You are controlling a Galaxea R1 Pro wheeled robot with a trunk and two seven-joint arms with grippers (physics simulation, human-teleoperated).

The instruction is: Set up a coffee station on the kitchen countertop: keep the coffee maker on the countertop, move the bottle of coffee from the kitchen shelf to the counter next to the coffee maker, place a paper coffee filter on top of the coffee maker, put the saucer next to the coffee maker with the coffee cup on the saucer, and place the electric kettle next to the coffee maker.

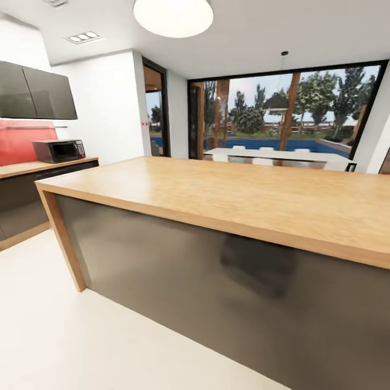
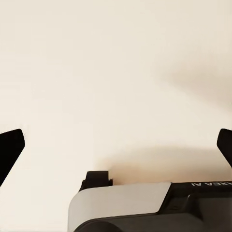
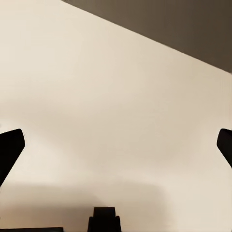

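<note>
A stretch of the kitchen countertop (image 1: 32, 168) runs along the left wall over dark cabinets, with a red backsplash behind it. In the left wrist view my left gripper (image 2: 116, 140) hangs open above pale floor, its dark fingertips (image 2: 10, 147) spread wide with nothing between them. My right gripper (image 3: 116, 142) is open too in the right wrist view, over the same pale floor beside a dark grey panel (image 3: 193, 29).
A big wooden island table (image 1: 244, 195) with a dark grey front panel stands straight ahead and close. A black microwave (image 1: 59, 150) sits on the left counter under dark wall cabinets (image 1: 38, 95). White floor (image 1: 65, 325) lies open to the left. Glass doors (image 1: 281, 114) face a pool.
</note>
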